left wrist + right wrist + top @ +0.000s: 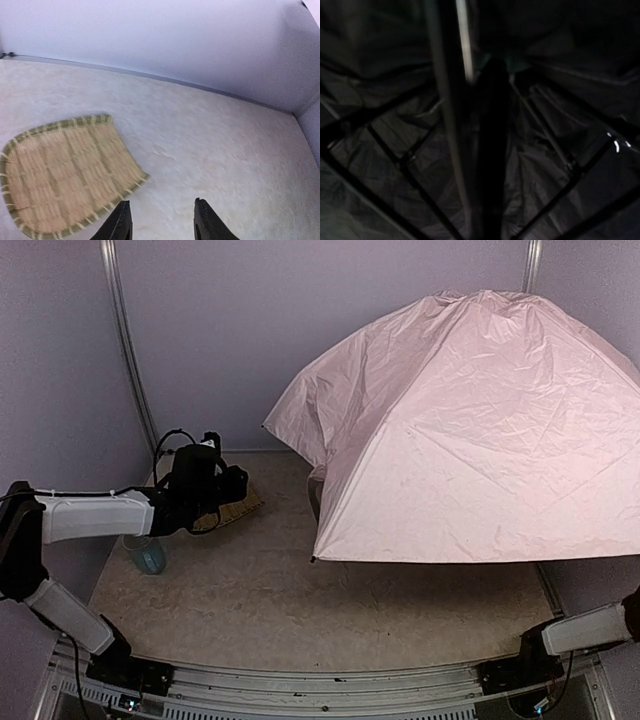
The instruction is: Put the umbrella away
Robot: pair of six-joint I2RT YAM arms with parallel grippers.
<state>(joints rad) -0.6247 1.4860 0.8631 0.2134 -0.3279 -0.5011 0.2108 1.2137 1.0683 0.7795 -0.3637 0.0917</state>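
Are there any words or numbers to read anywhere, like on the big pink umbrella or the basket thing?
None: no word, number or sign can be read in any view.
umbrella: plain pink fabric with no print. Its underside in the right wrist view is too dark to tell.
woven tray: bare weave, no label.
bluish container: too small to show whether it has a label.
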